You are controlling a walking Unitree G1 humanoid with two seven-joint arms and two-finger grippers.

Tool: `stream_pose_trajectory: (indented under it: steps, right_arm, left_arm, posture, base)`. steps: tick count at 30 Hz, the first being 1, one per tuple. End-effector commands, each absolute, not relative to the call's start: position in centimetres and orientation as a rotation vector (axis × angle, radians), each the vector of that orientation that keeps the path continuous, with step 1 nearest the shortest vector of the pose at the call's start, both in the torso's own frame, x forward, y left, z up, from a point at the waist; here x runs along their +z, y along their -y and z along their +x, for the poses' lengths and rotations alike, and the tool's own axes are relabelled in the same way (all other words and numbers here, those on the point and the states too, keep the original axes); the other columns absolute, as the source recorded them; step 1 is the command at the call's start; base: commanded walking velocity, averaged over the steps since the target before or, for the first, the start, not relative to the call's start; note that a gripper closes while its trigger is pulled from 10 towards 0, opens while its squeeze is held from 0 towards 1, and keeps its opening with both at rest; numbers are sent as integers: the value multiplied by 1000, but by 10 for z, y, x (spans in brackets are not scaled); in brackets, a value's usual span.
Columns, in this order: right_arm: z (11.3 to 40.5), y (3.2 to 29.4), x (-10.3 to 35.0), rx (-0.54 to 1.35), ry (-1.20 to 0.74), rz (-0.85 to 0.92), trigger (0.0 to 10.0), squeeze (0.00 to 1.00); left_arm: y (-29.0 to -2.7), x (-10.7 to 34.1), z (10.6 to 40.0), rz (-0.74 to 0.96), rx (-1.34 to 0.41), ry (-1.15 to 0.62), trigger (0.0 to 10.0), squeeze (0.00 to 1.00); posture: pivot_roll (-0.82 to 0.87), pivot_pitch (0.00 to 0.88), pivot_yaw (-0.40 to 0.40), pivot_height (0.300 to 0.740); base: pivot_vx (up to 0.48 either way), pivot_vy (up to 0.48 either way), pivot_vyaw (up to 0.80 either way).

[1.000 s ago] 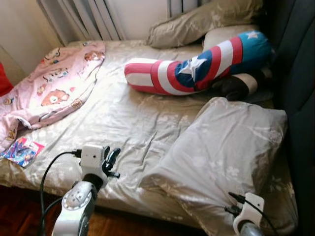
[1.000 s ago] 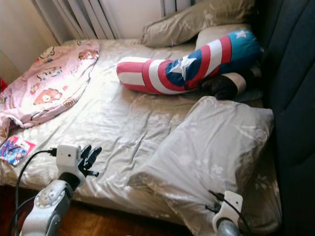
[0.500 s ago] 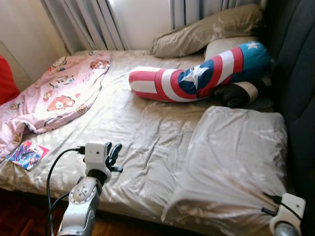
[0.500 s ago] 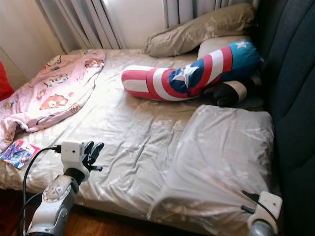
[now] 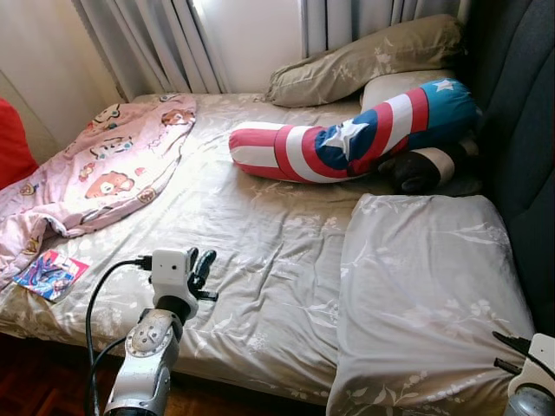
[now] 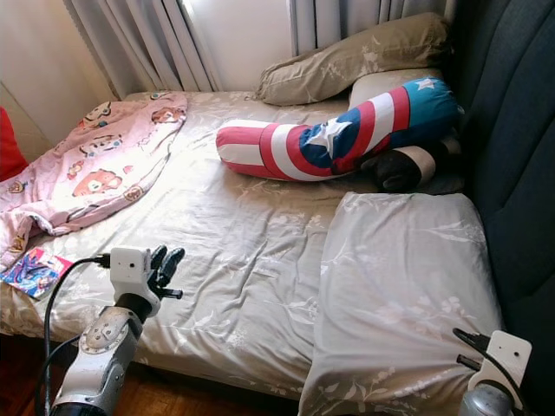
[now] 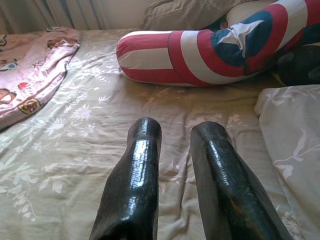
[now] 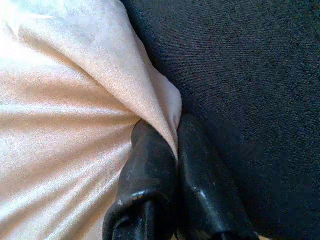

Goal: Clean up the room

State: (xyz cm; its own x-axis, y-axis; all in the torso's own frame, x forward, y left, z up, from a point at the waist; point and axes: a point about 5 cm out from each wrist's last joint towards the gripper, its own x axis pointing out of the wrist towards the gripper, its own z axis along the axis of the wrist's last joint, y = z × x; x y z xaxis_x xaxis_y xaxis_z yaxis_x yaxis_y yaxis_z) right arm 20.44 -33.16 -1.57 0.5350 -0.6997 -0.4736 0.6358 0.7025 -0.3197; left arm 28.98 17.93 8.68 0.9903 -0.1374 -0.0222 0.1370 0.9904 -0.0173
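A large grey-beige pillow lies flat on the bed's right side, along the dark padded headboard. My right gripper is shut on the pillow's corner fabric, right against the headboard; its wrist shows at the bed's near right corner. My left gripper hovers over the sheet near the bed's front edge, open, with nothing between its fingers. A pink cartoon-print blanket lies crumpled at the left. A colourful booklet rests beside it.
A red, white and blue star bolster lies across the back of the bed, with a black and tan object beside it. Another beige pillow leans at the far end under the curtains. Something red stands at the left edge.
The big pillow has swung from lying askew to lying flat and straight along the headboard, drawn by my right gripper moving right. The view has tilted up. My left gripper has barely moved.
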Motion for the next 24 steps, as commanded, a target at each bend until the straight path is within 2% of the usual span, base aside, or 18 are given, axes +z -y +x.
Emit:
stream_pose_trajectory:
  steps: [1,3,4,5,14,15,16,17,20,21,24]
  right_arm:
    - [214,333,-7,-801,-561,-113,10000,0]
    - [213,331,-9,-798,-565,-111,10000,27]
    - [214,330,-9,-795,-562,-109,10000,969]
    - [215,329,-9,-790,-558,-111,10000,1000]
    - [226,320,-4,-699,-496,-138,10000,1000]
    - [234,312,-1,-622,-456,-108,10000,941]
    - [240,305,0,-557,-425,-87,10000,427]
    - [244,299,1,-508,-404,-69,10000,0]
    - [252,284,3,-399,-371,-43,10000,0]
    - [257,274,4,-341,-354,-31,10000,0]
    - [261,263,1,-309,-352,14,10000,0]
  left_arm:
    - [-185,84,288,6,-119,-32,10000,0]
    - [-185,83,288,5,-119,-32,10000,0]
    - [-185,83,288,6,-120,-32,10000,0]
    - [-185,83,288,6,-120,-33,10000,0]
    - [-186,82,289,2,-118,-39,10000,0]
    - [-186,80,289,-5,-115,-42,10000,0]
    - [-186,79,290,-13,-110,-46,10000,0]
    - [-186,78,290,-22,-103,-52,10000,0]
    - [-189,72,290,-51,-84,-75,10000,0]
    - [-190,60,289,-94,-72,-130,10000,0]
    - [-191,41,285,-105,-62,-207,10000,0]
  posture:
    - [-15,0,75,732]
    - [-15,0,75,732]
    - [-11,0,77,732]
    - [-13,0,80,732]
    - [-15,0,81,732]
    - [-17,0,80,732]
    - [-20,0,80,732]
    - [-20,0,80,732]
    - [-21,0,79,732]
    - [-22,0,84,732]
    - [-32,0,92,732]
  base:
    - [0,0,0]
    - [0,0,0]
    - [0,0,0]
    - [0,0,0]
    - [0,0,0]
    - [0,0,0]
    - [0,0,0]
    - [0,0,0]
    - [0,0,0]
    - [0,0,0]
    - [0,0,0]
